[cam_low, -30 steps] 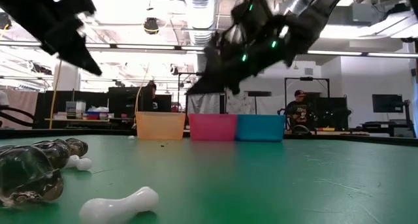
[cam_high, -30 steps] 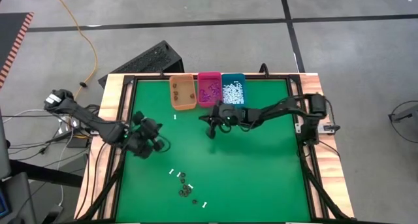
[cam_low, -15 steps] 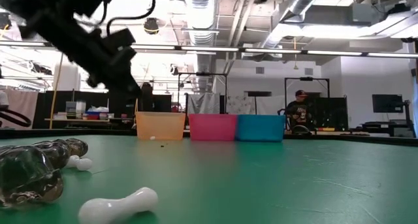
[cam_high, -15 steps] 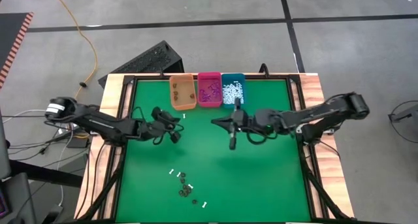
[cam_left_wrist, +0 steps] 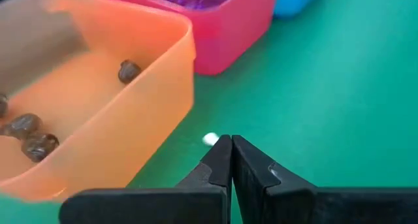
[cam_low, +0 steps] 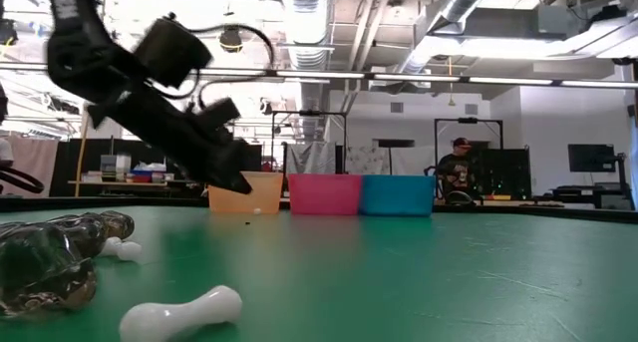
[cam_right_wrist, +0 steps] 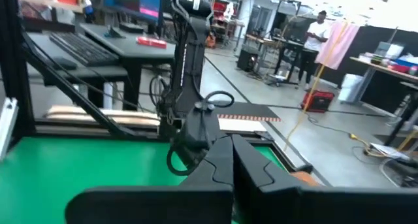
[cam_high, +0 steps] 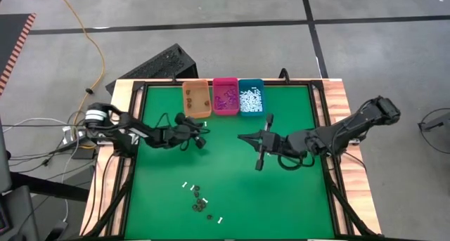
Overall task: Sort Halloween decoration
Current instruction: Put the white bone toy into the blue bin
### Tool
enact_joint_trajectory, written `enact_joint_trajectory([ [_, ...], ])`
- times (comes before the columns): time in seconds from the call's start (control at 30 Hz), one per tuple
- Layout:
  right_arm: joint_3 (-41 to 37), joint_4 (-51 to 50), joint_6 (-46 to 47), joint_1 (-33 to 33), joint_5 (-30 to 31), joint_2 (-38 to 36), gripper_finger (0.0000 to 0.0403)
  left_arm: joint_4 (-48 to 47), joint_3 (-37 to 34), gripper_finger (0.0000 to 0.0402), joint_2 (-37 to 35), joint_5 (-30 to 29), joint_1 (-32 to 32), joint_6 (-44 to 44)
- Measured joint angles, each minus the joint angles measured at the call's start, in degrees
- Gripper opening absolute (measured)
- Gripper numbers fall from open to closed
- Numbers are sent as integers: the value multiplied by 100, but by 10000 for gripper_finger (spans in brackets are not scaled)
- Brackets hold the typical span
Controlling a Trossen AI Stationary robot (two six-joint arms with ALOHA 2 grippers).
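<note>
The Halloween decoration lies as loose white sticks (cam_high: 192, 188) and dark bits (cam_high: 199, 207) near the table's front edge; the low view shows a dark glossy piece (cam_low: 50, 257) and a white bone (cam_low: 179, 312) up close. My left gripper (cam_high: 202, 142) is shut and slants down just in front of the orange bin (cam_high: 196, 99). One white piece (cam_left_wrist: 210, 140) lies on the green mat just beyond its tips (cam_left_wrist: 230, 140). My right gripper (cam_high: 240, 136) is shut, holds nothing and points level above the table's middle, toward the left arm.
The orange bin (cam_left_wrist: 98, 100) holds several dark bits, the pink bin (cam_high: 225, 95) purple bits and the teal bin (cam_high: 251, 95) white pieces, all in a row at the far edge. A black frame (cam_high: 320, 114) rims the green mat. People stand in the room behind (cam_low: 459, 168).
My left gripper has swung from the table's left side toward the orange bin and sunk close to the mat in front of it. My right gripper has drawn back from the bins toward the table's right edge and risen out of the low view.
</note>
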Motion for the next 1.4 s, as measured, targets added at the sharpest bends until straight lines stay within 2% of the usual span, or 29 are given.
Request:
enact_joint_trajectory([
  [0.27,0,-312,-90,375,590,-4,30,-31,565,0,813,-152,422,134],
  [0.43,0,-313,-193,575,599,-4,21,8,800,0,1281,548,817,208],
  [0.63,0,-306,-188,781,823,-7,25,165,965,0,1597,739,759,375],
  [0.83,0,-274,-185,932,1019,-9,23,393,965,0,1618,1331,400,405],
  [1.03,0,-298,-176,960,1019,-2,26,451,967,0,1610,2019,-185,14],
  [1.17,0,-825,294,922,1014,0,31,679,967,0,1609,2615,-719,-416],
  [1.3,0,-1742,1173,829,785,80,31,792,957,0,1501,2647,-1300,-750],
  [1.4,0,-2093,1662,807,568,328,32,661,956,0,1188,2408,-1677,-760],
])
